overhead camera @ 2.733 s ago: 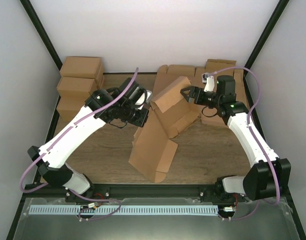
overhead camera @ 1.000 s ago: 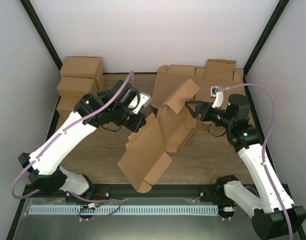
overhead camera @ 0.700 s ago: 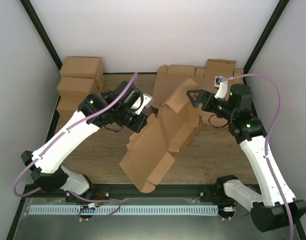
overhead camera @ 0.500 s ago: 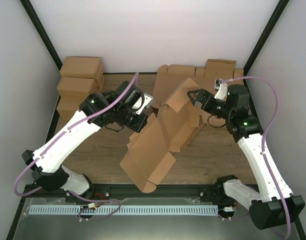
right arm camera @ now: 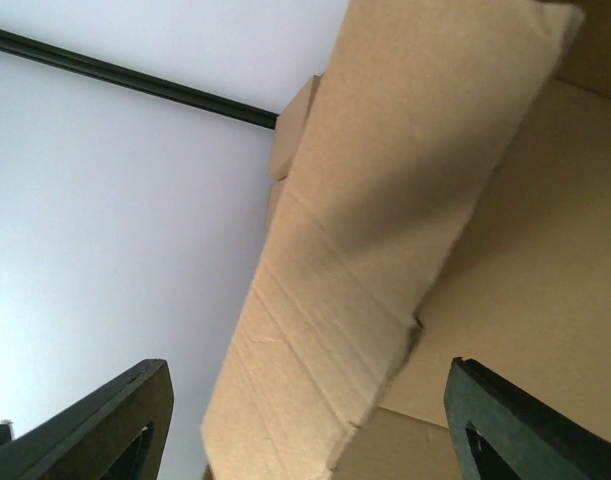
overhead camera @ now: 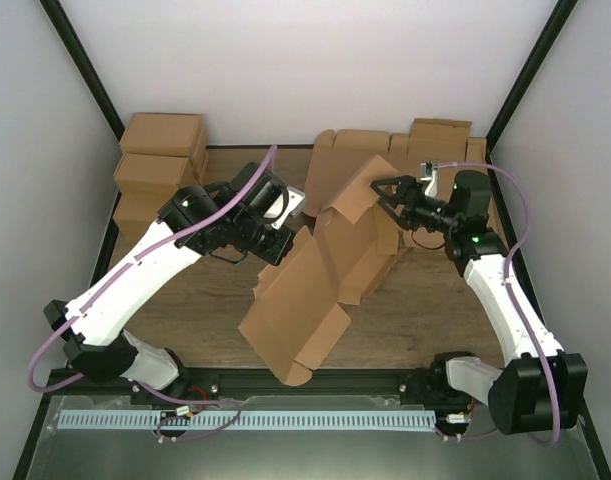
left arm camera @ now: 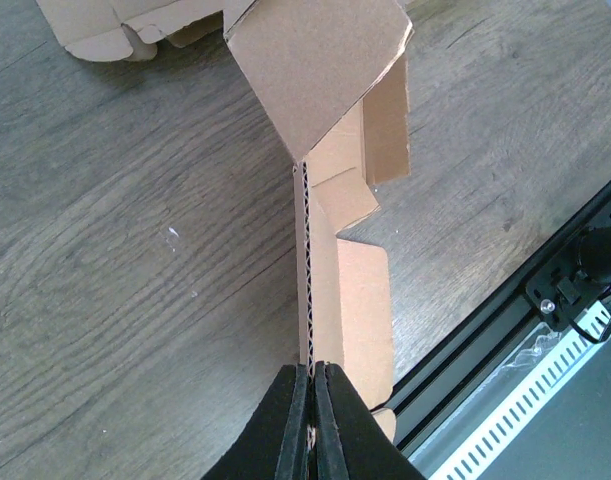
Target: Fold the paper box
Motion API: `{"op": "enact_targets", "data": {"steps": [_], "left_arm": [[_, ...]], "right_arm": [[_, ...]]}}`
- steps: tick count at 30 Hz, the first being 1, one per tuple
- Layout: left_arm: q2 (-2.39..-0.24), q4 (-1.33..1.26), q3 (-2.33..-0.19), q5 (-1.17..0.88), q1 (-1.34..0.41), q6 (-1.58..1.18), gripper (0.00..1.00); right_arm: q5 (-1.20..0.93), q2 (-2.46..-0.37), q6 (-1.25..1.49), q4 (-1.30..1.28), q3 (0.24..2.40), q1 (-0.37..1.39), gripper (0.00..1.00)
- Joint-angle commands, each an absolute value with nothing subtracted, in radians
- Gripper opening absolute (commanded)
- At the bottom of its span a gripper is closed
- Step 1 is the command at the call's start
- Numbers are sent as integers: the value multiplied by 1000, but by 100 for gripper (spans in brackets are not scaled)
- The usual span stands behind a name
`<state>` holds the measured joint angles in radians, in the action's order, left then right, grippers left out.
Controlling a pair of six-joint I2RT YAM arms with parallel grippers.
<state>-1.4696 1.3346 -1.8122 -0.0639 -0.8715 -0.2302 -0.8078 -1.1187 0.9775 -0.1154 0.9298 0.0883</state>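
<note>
The paper box (overhead camera: pixel 320 270) is a large brown die-cut piece held tilted above the table's middle, its long panels sloping to the front. My left gripper (overhead camera: pixel 282 243) is shut on the box's left edge; in the left wrist view the corrugated edge (left arm camera: pixel 305 280) runs straight into the closed fingers (left arm camera: pixel 296 420). My right gripper (overhead camera: pixel 388 190) is open, its fingers at either side of the box's raised top flap (overhead camera: pixel 365 190). In the right wrist view that flap (right arm camera: pixel 385 250) fills the space between the wide-apart fingertips (right arm camera: pixel 115 420).
Folded brown boxes (overhead camera: pixel 160 165) are stacked at the back left. More cardboard blanks and boxes (overhead camera: pixel 440 140) lie at the back right behind the right gripper. The black frame rail (overhead camera: pixel 315 382) runs along the table's front edge.
My right arm has moved a little and turned its hand by the box's top flap, its open gripper still at the flap. The left gripper has kept its hold, shifting the box slightly.
</note>
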Motion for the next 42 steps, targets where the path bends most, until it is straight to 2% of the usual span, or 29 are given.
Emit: {"op": "enact_targets", "data": {"steps": [1, 6, 11, 18, 23, 27, 33, 36, 42], "left_arm": [[-1465, 1338, -1840, -56, -879, -219, 4], [-1462, 1338, -1840, -49, -879, -219, 4], [-1461, 1342, -1837, -33, -880, -217, 4], [-1463, 1346, -1833, -6, -879, -212, 4], [-1465, 1351, -1832, 7, -879, -210, 4], [-1465, 1346, -1830, 8, -878, -203, 4], [-1450, 1321, -1816, -15, -878, -192, 4], [-1442, 1321, -1810, -20, -878, -190, 4], [-1438, 1315, -1801, -17, -878, -189, 4]], "right_arm": [[-876, -1118, 1030, -16, 931, 84, 77], [-683, -1082, 835, -176, 975, 70, 78], [-636, -962, 756, -57, 821, 17, 76], [-371, -885, 563, 79, 677, 16, 72], [-453, -923, 273, 293, 584, 15, 81], [-445, -1056, 87, 284, 652, 15, 80], [-750, -1298, 14, 217, 824, -50, 75], [-807, -1348, -35, 259, 841, -55, 71], [-908, -1485, -123, 183, 977, -55, 63]]}}
